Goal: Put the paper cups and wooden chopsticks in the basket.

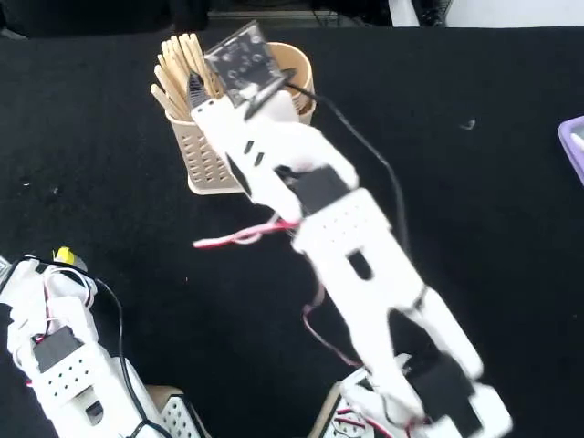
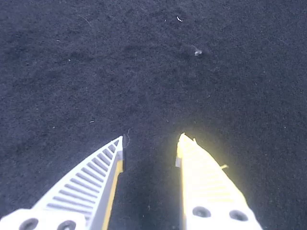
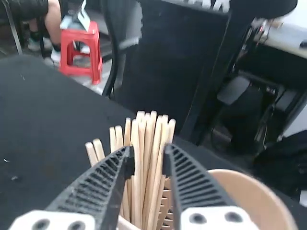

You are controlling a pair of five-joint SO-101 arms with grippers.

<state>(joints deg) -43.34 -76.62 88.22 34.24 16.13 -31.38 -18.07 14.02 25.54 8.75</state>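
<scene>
Here the right pincer (image 3: 147, 154) straddles chopsticks (image 3: 145, 127) standing in the basket (image 1: 206, 170).

Pale bare-wood chopsticks (image 1: 178, 68), matt paper cup (image 1: 299, 62), perforated plastic basket (image 1: 203, 161), all on fuzzy matt black cloth (image 1: 493, 237).

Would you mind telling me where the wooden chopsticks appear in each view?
High view: wooden chopsticks stand in the basket at the table's far side.
Left wrist view: the left gripper over black tabletop.
Right wrist view: they stand upright at the tip of the right gripper.
Shared landmark: the paper cup beside them, high and right wrist views.
</scene>
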